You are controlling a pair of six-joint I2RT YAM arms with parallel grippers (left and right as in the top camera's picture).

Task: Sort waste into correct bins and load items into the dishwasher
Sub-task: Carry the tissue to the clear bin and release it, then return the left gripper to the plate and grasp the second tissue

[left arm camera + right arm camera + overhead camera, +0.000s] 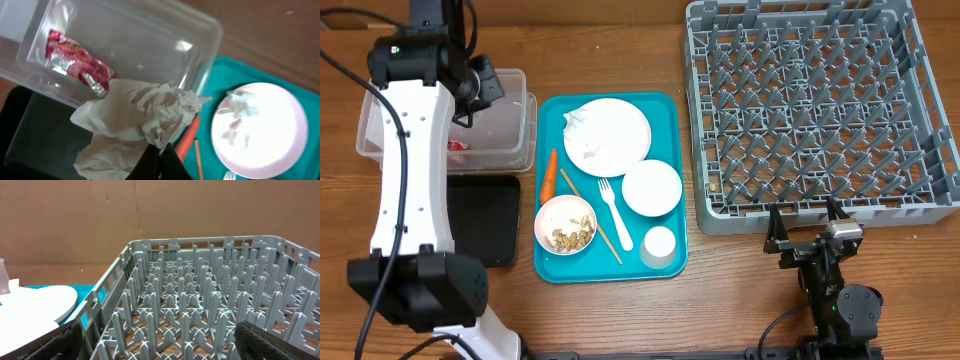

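Left gripper clamped on napkin above tub; carry fully inside rim, beside wrapper, before release. Right gripper jaws apart, near rack front edge

My left arm has white shells, black joints and black cables; my right arm and right pincer, at five o'clock, are black.
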